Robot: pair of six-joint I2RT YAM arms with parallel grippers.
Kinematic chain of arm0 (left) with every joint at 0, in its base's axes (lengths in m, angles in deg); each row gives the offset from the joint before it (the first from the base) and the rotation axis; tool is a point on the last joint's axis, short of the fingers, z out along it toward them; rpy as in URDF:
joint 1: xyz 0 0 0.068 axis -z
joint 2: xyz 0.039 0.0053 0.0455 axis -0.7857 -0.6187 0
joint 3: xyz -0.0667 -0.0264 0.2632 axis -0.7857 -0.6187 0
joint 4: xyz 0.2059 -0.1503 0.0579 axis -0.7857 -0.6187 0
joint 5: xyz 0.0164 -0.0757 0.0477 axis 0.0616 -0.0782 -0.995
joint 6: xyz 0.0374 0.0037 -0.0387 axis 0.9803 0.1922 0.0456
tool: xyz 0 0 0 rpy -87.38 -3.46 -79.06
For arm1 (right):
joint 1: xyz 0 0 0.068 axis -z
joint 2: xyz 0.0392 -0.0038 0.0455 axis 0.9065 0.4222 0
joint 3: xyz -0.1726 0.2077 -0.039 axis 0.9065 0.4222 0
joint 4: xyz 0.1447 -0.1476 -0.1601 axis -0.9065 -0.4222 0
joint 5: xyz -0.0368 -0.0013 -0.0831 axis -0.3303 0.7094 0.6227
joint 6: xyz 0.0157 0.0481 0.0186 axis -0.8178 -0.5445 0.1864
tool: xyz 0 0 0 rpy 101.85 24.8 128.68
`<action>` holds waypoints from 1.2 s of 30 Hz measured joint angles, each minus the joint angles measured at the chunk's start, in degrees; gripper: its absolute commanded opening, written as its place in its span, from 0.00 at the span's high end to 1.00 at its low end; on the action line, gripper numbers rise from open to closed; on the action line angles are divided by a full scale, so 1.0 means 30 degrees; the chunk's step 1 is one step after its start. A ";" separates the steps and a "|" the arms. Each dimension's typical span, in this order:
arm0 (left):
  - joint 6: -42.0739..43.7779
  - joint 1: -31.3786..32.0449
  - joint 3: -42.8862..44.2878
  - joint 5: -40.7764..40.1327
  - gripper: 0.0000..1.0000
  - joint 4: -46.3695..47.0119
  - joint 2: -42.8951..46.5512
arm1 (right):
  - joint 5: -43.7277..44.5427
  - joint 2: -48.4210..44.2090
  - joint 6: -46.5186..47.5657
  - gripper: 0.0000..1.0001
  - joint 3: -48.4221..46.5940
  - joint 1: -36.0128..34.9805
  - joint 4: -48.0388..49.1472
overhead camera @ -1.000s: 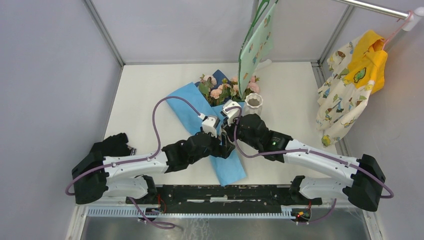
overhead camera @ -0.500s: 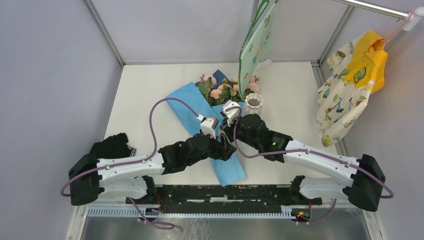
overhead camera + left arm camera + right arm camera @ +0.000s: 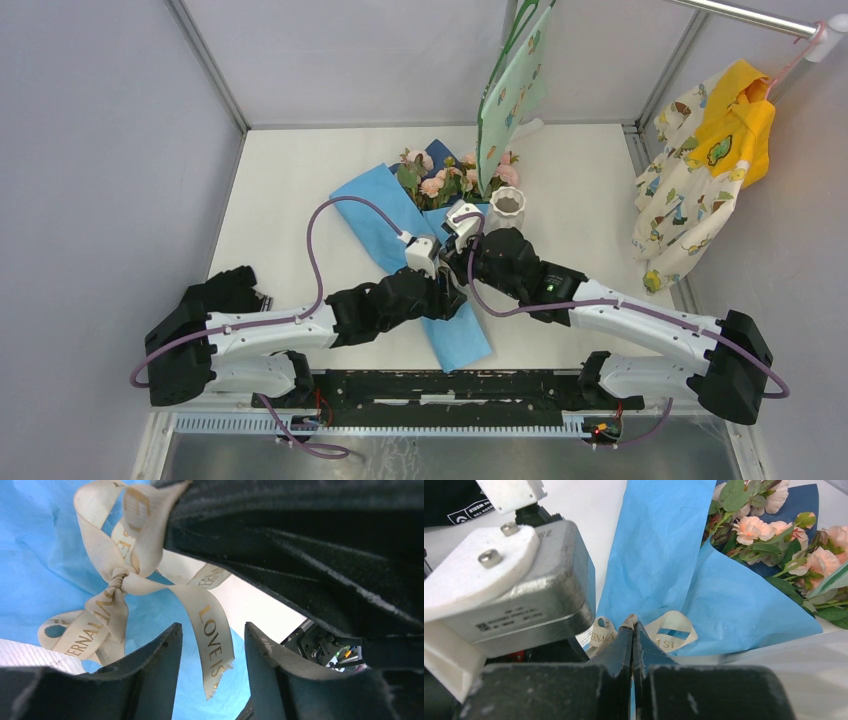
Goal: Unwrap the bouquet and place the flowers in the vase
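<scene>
The bouquet [image 3: 415, 215] lies on the white table in light blue paper [image 3: 659, 555], with its pink and peach flowers [image 3: 440, 178] at the far end. The ribbed white vase [image 3: 507, 208] stands just right of them. A cream ribbon [image 3: 117, 577] is tied in a bow on the paper. My right gripper [image 3: 632, 619] is shut, and a bit of ribbon loop shows pinched at its tip. My left gripper [image 3: 212, 626] is open. The ribbon's "LOVE IS" tail [image 3: 215, 645] hangs between its fingers [image 3: 155, 665] without touching either. In the top view both grippers [image 3: 452, 285] meet over the wrap's middle.
A green patterned cloth [image 3: 515, 85] hangs over the back of the table above the flowers. A yellow and cream garment [image 3: 705, 170] hangs from the rail at the right. The left wrist's camera housing [image 3: 509, 590] sits close beside my right fingers.
The left arm's forearm and cable shifted slightly left and then back again. The right arm and the bouquet have stayed where they were.
</scene>
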 measured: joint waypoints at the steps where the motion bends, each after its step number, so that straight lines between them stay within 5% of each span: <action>1: 0.0007 0.0007 0.0022 -0.0160 0.51 -0.0058 0.0000 | -0.0029 -0.0007 -0.0015 1.00 0.0022 0.0000 0.0022; 5: 0.0087 0.0007 0.0357 -0.0736 0.84 -0.0379 -0.0007 | -0.0211 -0.0044 -0.0124 1.00 0.0248 0.0000 0.0073; 9: 0.0211 0.0000 0.0794 -0.0998 0.98 -0.0561 -0.0175 | -0.0284 -0.0044 -0.0270 1.00 0.0459 0.0000 0.0153; 19: 0.0109 0.0000 0.0845 -0.1632 0.98 -0.2273 0.0219 | 0.0240 -0.0168 -0.0452 1.00 0.0816 -0.0007 0.0437; 29: -0.1435 0.0029 0.0590 -0.6317 0.98 -0.8437 0.7664 | 0.2084 -0.0452 -0.0576 1.00 0.1355 0.0000 0.0372; 36: -0.2703 0.0036 0.0627 -0.8939 0.98 -1.2109 1.0251 | 0.2251 -0.0437 -0.0918 1.00 0.2033 -0.0044 0.0335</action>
